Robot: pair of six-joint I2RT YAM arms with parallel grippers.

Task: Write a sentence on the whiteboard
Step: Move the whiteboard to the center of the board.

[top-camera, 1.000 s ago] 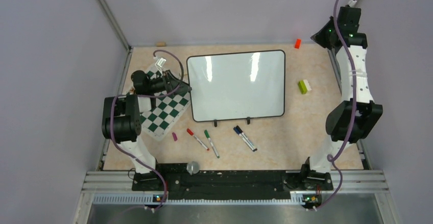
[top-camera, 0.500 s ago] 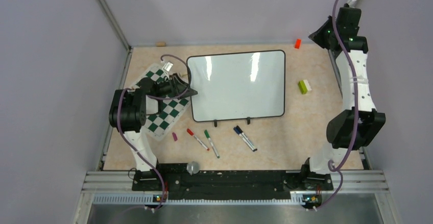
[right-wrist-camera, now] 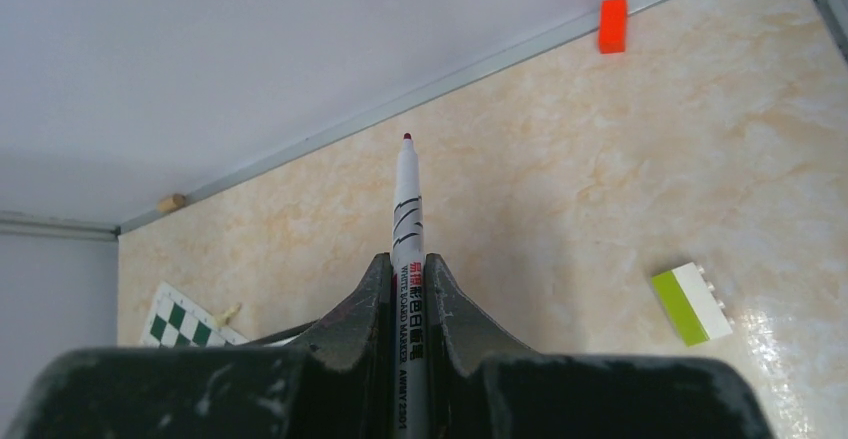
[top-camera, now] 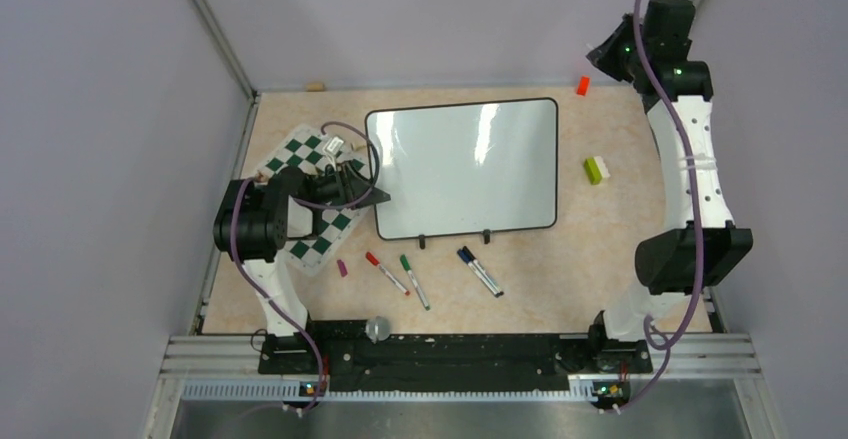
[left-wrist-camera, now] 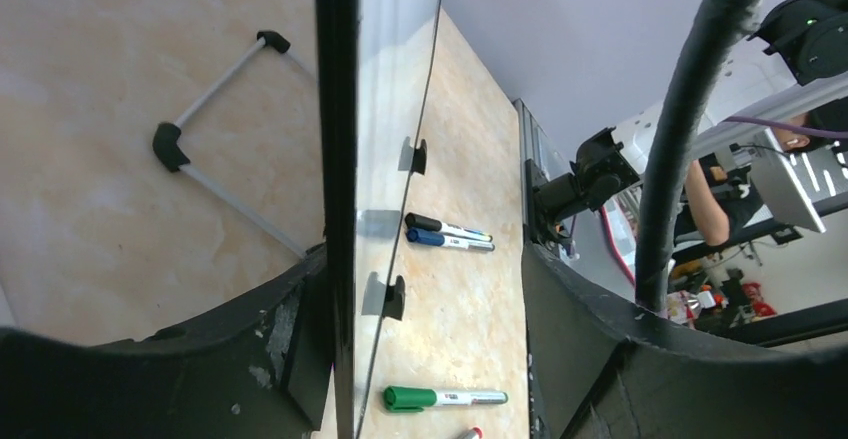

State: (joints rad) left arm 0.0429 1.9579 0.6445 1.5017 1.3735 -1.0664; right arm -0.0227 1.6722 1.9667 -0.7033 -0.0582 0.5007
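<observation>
Bench (top-camera: pixel 600 249) carries everything. The whiteboard (top-camera: pixel 465 169) sits mid-bench towards the far edge, its feet facing the near edge, and its glossy face shows no lettering, so the sentence is not yet begun. The chess mat (top-camera: pixel 310 234) lies just beside the board's left edge.

The left fingers (left-wrist-camera: pixel 290 349) stand apart, one on each side of that left edge. One sits close against the black frame and the other is well clear, so nothing is clamped. The right fingers (right-wrist-camera: pixel 365 309) are clamped on an uncapped marker (right-wrist-camera: pixel 407 199), tip forward, high over the far right corner and well apart from the board.

Likely trouble:
- If the left fingers meet the frame unevenly, the board may twist or slide towards the loose pens (top-camera: pixel 414 280) near the near edge.
- If the board is not held when the tip presses, it could skid.
- The marker could also slip back through the grip.

Smaller things are the green-and-white block (top-camera: pixel 597 169), the orange block (top-camera: pixel 582 85) at the far edge, and a purple cap (top-camera: pixel 342 268).

Whether the board lies flat or is propped up I cannot tell. The left wrist view shows it only edge-on. The right wrist view shows only a sliver of the board's edge.
</observation>
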